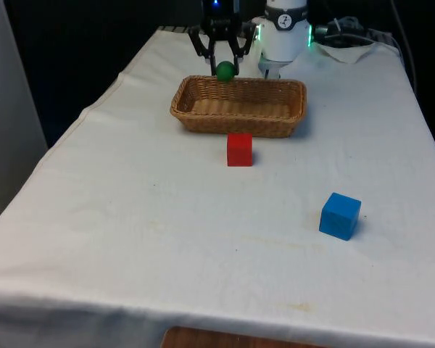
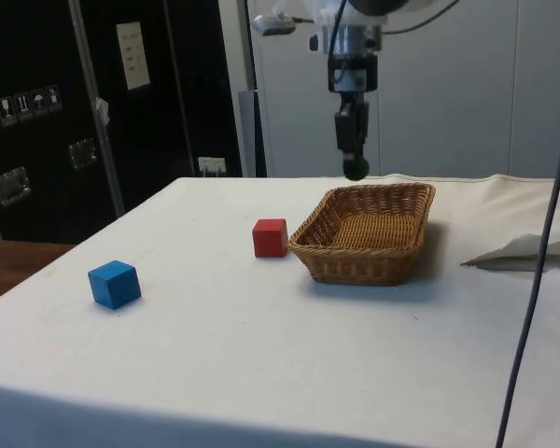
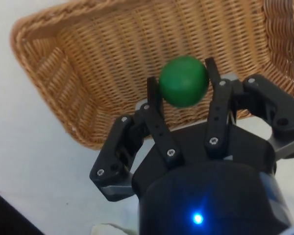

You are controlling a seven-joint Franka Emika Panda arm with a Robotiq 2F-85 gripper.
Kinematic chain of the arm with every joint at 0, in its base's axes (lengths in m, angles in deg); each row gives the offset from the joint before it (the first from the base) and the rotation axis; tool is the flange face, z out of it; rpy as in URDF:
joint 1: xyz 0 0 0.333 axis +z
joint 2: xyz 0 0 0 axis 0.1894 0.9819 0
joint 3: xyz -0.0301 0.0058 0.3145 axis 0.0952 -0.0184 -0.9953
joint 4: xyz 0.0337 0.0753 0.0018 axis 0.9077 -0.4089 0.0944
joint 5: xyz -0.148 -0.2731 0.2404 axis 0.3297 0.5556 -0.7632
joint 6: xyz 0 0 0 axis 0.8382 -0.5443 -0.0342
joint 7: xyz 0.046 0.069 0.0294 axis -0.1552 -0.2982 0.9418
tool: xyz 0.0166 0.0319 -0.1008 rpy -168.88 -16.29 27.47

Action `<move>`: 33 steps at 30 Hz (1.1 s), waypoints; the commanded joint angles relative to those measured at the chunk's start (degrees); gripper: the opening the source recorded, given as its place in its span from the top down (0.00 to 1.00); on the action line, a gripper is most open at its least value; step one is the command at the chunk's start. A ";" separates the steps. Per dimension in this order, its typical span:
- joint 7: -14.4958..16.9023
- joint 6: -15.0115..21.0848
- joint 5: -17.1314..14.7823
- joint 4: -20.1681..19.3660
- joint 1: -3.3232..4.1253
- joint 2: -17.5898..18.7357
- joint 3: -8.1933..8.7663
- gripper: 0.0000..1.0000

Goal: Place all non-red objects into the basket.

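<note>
A green ball is held between the jaws of the gripper above the basket, not yet dropped. The blue cube, at five o'clock from the basket, remains; the red cube stays out.

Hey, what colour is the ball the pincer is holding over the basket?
Green. The ball shows best in the wrist view, between the pincer's fingers.

Two cubes lie before the basket, the ball above it.
</note>
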 commanded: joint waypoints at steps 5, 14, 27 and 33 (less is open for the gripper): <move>0.92 3.61 0.40 -1.89 -0.11 1.78 0.63 1.00; 2.29 8.25 -1.78 -3.44 0.34 6.30 0.34 1.00; 1.89 9.80 -2.06 -2.69 0.40 10.31 -0.06 0.56; 2.69 10.08 -3.15 -2.98 0.34 10.08 -0.29 0.02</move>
